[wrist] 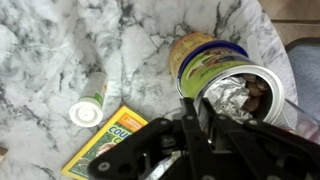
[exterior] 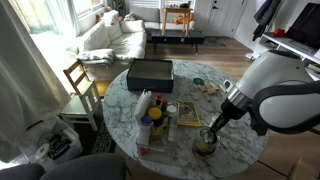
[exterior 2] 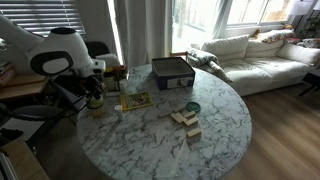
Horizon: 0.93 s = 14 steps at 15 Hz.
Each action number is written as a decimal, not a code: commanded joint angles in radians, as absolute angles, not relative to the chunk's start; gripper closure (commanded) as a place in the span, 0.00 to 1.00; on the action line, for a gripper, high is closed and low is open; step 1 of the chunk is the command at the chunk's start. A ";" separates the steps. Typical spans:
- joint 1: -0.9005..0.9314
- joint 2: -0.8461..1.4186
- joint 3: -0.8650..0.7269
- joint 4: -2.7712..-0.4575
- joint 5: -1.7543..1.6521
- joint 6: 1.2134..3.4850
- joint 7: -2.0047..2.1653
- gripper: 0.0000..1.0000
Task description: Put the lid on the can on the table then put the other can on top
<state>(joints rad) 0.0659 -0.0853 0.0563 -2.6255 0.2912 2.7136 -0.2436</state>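
In the wrist view the gripper (wrist: 198, 112) is pinched together on one side of the rim of the other can (wrist: 240, 92), a silvery tin with a yellow-green wall. It sits on, or just above, the blue-purple lid (wrist: 215, 44), which shows only as an arc past its base. The can under that lid is hidden, so I cannot tell whether the lid is seated square or whether the stack is centred. The main risk, as I judge it, is the one-sided hold. If the tin hangs tilted or off-centre at release, it may slide off the smooth lid. A finger dragging on the rim as the gripper lets go could also topple both tins. The stack stands near the edge of the marbled table (wrist: 60, 50), so a nudge outward could send it over. A nudge inward could send it towards the white bottle (wrist: 90, 102).
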 commanded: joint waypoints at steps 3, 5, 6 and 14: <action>0.070 -0.066 0.042 -2.631 0.276 2.719 -0.220 0.97; 0.067 -0.068 0.043 -2.632 0.263 2.720 -0.206 0.97; 0.065 -0.069 0.043 -2.632 0.257 2.720 -0.200 0.97; 0.062 -0.097 0.039 -2.630 0.223 2.703 -0.179 0.97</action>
<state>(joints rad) 0.0655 -0.0843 0.0513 -2.6221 0.2529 2.7136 -0.1971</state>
